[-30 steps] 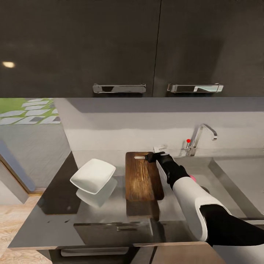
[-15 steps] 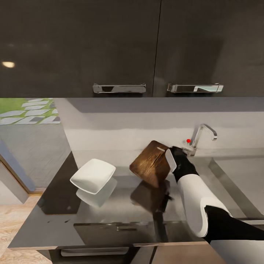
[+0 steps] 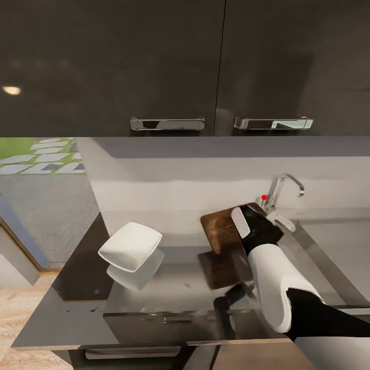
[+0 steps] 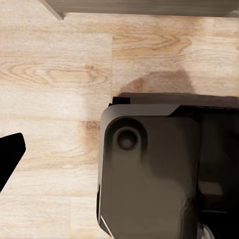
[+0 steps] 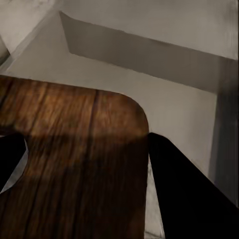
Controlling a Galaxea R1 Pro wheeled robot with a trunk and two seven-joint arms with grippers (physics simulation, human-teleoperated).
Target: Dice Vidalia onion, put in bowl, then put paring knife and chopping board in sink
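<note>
My right gripper (image 3: 243,222) is shut on the dark brown chopping board (image 3: 220,229). It holds the board tilted and raised above the glossy dark countertop (image 3: 154,294), at the left rim of the pale grey sink (image 3: 329,241). In the right wrist view the board's wood (image 5: 64,164) lies between the black fingers (image 5: 189,191), with the pale sink basin (image 5: 164,99) beyond it. The white squarish bowl (image 3: 131,245) stands on the countertop to the left, and I see nothing in it. The onion, the diced onion and the paring knife are out of view. One black finger (image 4: 9,158) of my left gripper hangs over the wooden floor.
The chrome tap (image 3: 285,187) with its red knob (image 3: 264,197) stands just behind the held board. Dark wall cabinets (image 3: 154,67) hang overhead. The robot's dark grey base (image 4: 149,174) sits on the light wood floor (image 4: 55,74).
The board lay flat on the countertop a second ago. My right gripper has lifted it, tilted it and carried it right, up to the sink's edge. The bowl has not moved.
</note>
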